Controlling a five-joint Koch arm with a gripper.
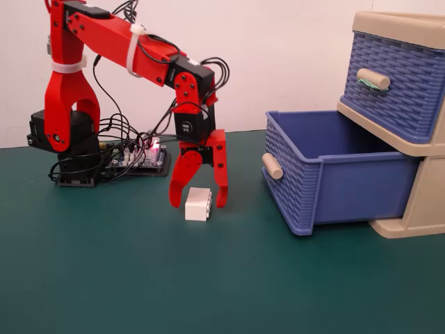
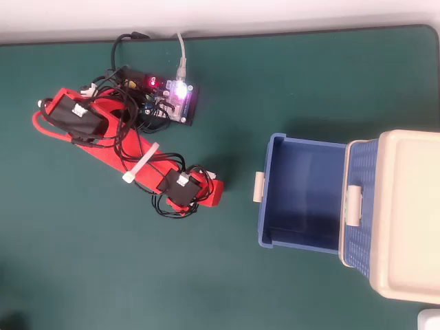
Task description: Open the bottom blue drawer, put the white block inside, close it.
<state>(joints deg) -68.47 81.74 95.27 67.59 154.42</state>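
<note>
From the fixed view, end effector point(image 1: 199, 203) spread astride the white block point(image 1: 198, 204); overhead, block hidden beneath the wrist.

The red arm rises from its base, bends forward at the elbow and drops its wrist straight down; the gripper point(image 1: 199, 202) points at the bench, jaws spread apart, tips low; from overhead the wrist hides the jaws.
</note>
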